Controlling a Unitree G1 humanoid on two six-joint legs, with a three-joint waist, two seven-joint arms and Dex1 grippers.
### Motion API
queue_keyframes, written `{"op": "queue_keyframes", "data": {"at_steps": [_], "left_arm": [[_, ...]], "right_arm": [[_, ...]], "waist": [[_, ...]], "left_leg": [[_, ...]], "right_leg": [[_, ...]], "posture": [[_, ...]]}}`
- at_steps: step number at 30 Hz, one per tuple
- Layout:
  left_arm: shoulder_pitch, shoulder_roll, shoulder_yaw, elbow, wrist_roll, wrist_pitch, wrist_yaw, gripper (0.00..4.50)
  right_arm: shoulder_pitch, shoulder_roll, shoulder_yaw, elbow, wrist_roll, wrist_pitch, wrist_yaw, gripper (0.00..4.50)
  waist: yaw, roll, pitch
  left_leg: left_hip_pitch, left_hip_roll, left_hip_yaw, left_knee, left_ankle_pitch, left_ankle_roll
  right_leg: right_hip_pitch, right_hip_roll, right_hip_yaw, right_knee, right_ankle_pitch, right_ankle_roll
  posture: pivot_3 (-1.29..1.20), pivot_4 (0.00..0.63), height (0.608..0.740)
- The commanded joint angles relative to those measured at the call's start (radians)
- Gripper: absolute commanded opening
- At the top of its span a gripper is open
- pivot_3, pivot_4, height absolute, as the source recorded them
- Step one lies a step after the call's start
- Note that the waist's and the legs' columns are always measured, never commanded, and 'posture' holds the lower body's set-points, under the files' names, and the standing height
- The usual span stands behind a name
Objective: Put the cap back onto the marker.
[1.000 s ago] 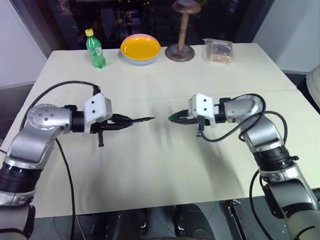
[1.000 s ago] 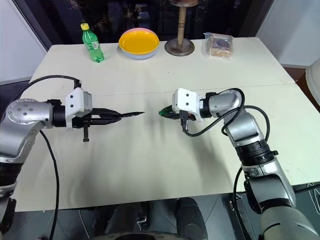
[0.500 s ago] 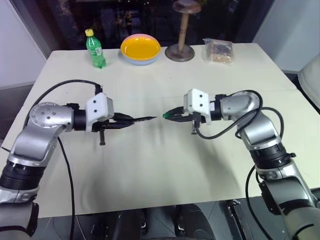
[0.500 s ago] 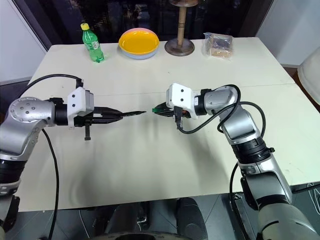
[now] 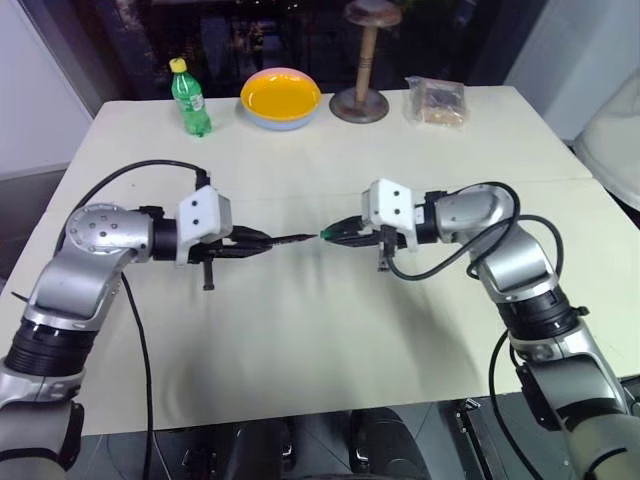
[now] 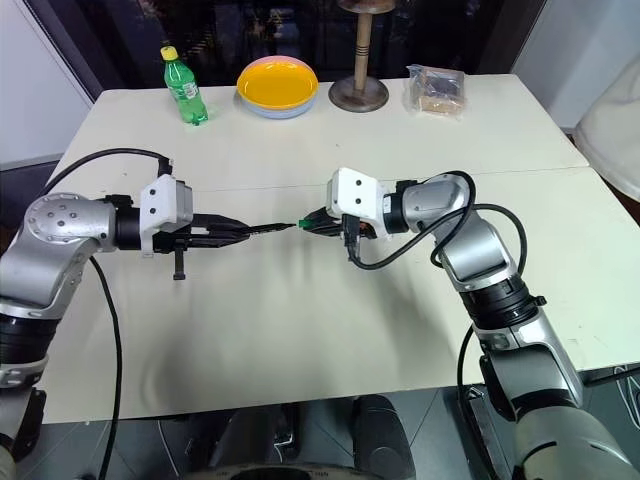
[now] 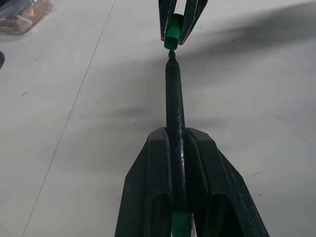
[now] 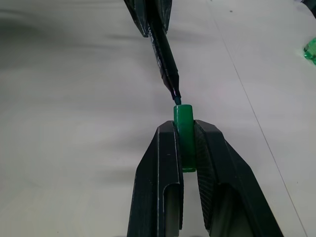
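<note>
At frame centre I have the left hand [image 7: 177, 163] clamped on the marker [image 7: 174, 98] and the right hand [image 8: 185, 148] pinching the cap [image 8: 183, 133] above the surface [image 5: 300, 340]; tip at the cap's mouth; pushing it home remains.

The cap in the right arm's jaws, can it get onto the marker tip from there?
Probably yes. The cap, pinched by the right gripper, sits just in front of the tip of the marker, which the left gripper holds nearly in line. Nothing lies between them.
</note>
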Motion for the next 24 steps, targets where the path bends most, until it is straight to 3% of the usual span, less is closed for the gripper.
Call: {"op": "queue_keyframes", "data": {"at_steps": [1,24], "left_arm": [[-0.023,-0.003,0.009,-0.015,0.001,-0.012,0.003,0.00],[-0.043,-0.033,-0.011,-0.022,0.021,-0.024,-0.004,0.00]], "right_arm": [[-0.029,0.005,-0.005,-0.049,0.019,-0.001,-0.005,0.02],[-0.050,0.024,0.028,-0.060,0.026,0.004,0.009,0.02]], "waist": [[0.000,0.000,0.000],[0.000,0.000,0.000]], "left_leg": [[0.000,0.000,0.000,0.000,0.000,0.000],[0.000,0.000,0.000,0.000,0.000,0.000]], "right_leg": [[0.000,0.000,0.000,0.000,0.000,0.000],[0.000,0.000,0.000,0.000,0.000,0.000]], "posture": [[0.00,0.150,0.740],[0.00,0.150,0.740]]}}
